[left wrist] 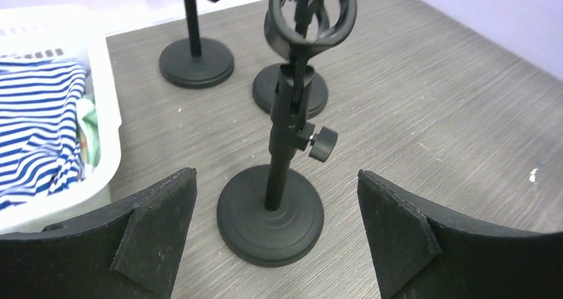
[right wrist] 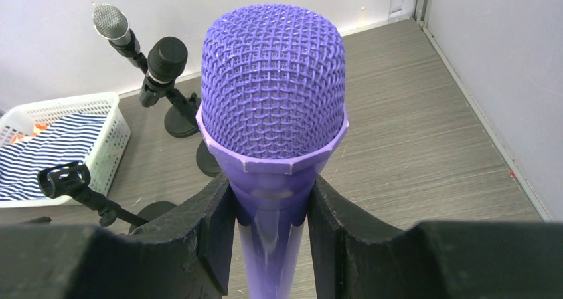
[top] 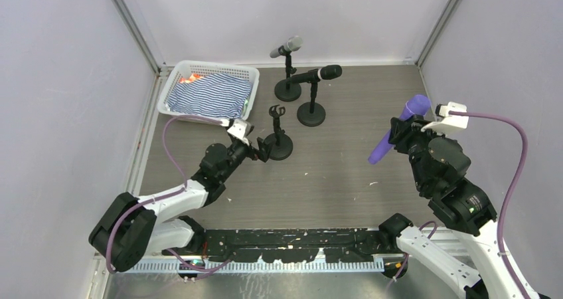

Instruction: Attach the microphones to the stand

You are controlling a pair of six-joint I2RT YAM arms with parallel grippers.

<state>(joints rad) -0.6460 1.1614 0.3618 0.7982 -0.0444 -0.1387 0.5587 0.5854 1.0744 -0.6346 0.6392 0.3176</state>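
Two down, one to go! At the back of the table (top: 358, 173), the silver mic (top: 287, 46) sits in its stand. The black mic (top: 323, 73) sits in the stand just in front of it, and both heads point right.

The empty stand (left wrist: 277, 146) is upright near the basket (top: 174, 80), its clip (left wrist: 311, 10) bare. The left claw (left wrist: 275, 174) is spread wide and well above the table. That stand's base shows between its fingers, untouched as far as I can see.

Over on the other side, the right claw (right wrist: 272, 212) is clamped on the purple mic (right wrist: 273, 93), on the handle below its head. It holds the mic aloft and tilted, well apart from the empty stand.

What's left, by my reckoning: carry the purple mic across and seat it in that bare clip, perhaps with the left claw steadying the stand.
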